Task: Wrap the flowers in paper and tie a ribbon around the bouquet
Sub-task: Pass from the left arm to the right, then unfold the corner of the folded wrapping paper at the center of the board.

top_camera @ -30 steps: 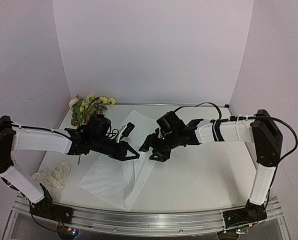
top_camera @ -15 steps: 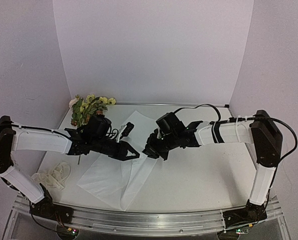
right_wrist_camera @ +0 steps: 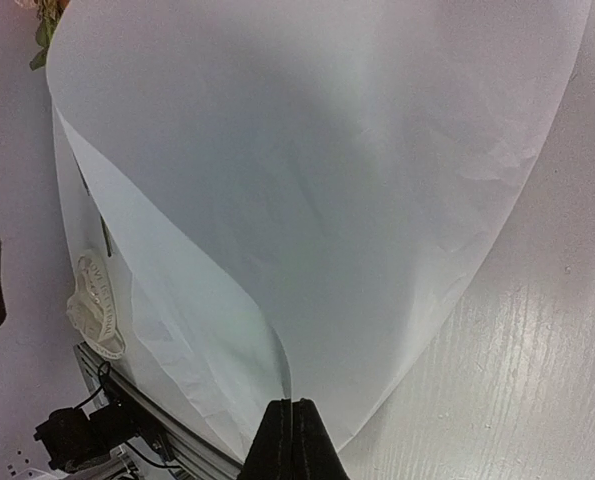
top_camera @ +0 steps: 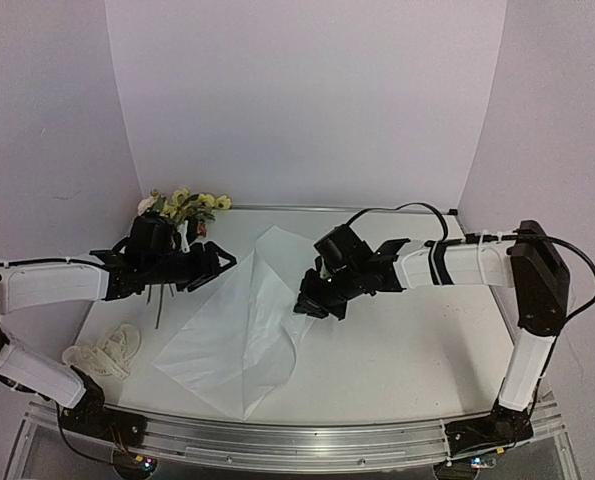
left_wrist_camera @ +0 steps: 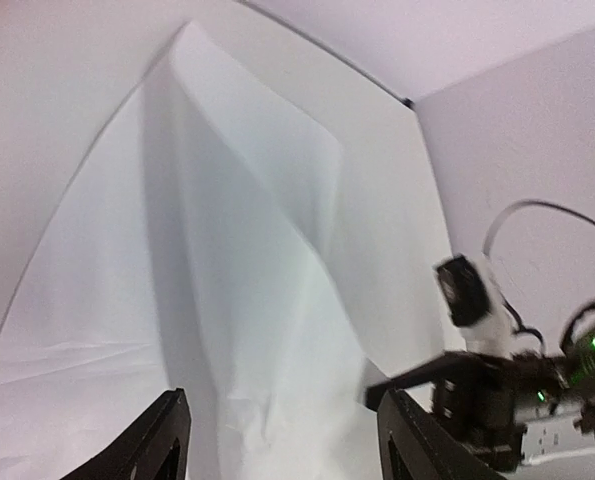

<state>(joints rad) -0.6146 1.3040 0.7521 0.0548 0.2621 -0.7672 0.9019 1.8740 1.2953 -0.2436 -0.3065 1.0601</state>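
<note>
Pinching the large thin white paper sheet (right_wrist_camera: 307, 180) edgewise in the closed right hand (right_wrist_camera: 291, 415) (left hand (left_wrist_camera: 280, 405) gaping, empty). Looking flimsy, crease-prone; favouring edge grips.

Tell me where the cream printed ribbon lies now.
Top view: the cream printed ribbon lies bunched at the front left, just left of the large thin white paper sheet.
</note>
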